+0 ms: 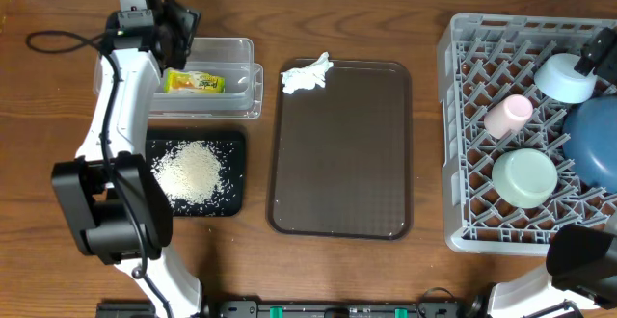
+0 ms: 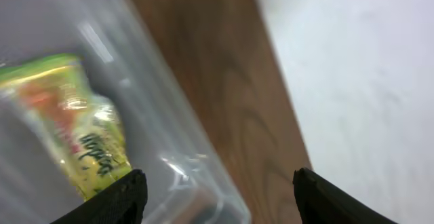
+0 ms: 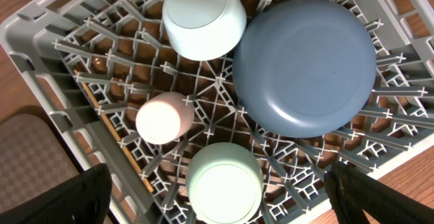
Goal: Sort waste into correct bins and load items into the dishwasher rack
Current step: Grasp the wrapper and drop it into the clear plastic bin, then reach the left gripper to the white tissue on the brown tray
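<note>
The yellow-green snack wrapper [image 1: 194,82] lies in the clear tub [image 1: 243,48]; it also shows in the left wrist view [image 2: 74,125]. Loose rice [image 1: 189,172] lies in the black tray [image 1: 234,145]. A crumpled tissue [image 1: 306,74] rests on the brown tray's far edge. The grey rack [image 1: 458,125] holds the dark blue bowl [image 3: 305,64], mint-green bowl [image 3: 225,184], light blue bowl [image 3: 203,17] and pink cup [image 3: 163,117], all upside down. My left gripper [image 2: 217,200] is open and empty above the tub's far edge. My right gripper [image 3: 217,197] is open and empty above the rack.
The large brown serving tray [image 1: 339,154] lies in the middle between the bins and the rack. A black cable [image 1: 58,40] loops above the wood at the far left. The table's far edge [image 2: 285,95] is close behind the tub.
</note>
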Controlling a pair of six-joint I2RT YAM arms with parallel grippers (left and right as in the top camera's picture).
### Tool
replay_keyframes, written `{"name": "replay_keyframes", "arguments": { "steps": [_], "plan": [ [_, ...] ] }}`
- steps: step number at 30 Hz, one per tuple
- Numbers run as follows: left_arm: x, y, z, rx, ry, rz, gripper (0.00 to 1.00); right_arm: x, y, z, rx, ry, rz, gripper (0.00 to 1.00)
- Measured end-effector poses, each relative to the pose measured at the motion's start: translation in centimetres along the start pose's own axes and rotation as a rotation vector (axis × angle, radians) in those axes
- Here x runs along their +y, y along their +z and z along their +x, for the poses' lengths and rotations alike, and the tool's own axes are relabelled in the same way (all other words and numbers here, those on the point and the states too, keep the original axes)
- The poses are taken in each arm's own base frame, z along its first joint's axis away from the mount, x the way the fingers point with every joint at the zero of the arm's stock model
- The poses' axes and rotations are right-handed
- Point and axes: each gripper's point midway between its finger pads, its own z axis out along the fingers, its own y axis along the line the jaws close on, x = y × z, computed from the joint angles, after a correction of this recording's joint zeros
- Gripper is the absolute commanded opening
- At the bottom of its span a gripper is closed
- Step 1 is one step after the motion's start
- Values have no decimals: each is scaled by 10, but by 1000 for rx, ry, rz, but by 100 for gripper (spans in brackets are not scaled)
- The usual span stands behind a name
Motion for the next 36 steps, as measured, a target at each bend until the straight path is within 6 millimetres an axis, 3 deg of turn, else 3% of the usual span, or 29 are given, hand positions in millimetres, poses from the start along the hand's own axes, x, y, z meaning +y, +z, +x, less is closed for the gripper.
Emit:
{"name": "replay_keyframes", "arguments": {
  "steps": [5, 10, 13, 18, 22, 29, 36],
  "plan": [
    [-56, -41, 26, 36, 301, 192, 75, 0, 0, 0, 0, 0, 0, 99],
    [-115, -94, 107, 70, 804, 401, 76, 0, 0, 0, 0, 0, 0, 99],
    [-127, -96, 159, 76, 1057, 439, 76, 0, 0, 0, 0, 0, 0, 99],
    [-120, -63, 217, 63, 1374, 377, 79, 0, 0, 0, 0, 0, 0, 99],
    [-103, -24, 241, 73, 1510, 295, 80, 0, 0, 0, 0, 0, 0, 99],
    [-59, 41, 252, 143, 1602, 159, 82, 0, 0, 0, 0, 0, 0, 99],
    [-18, 84, 262, 221, 1645, 63, 82, 0, 0, 0, 0, 0, 0, 99]
  ]
}}
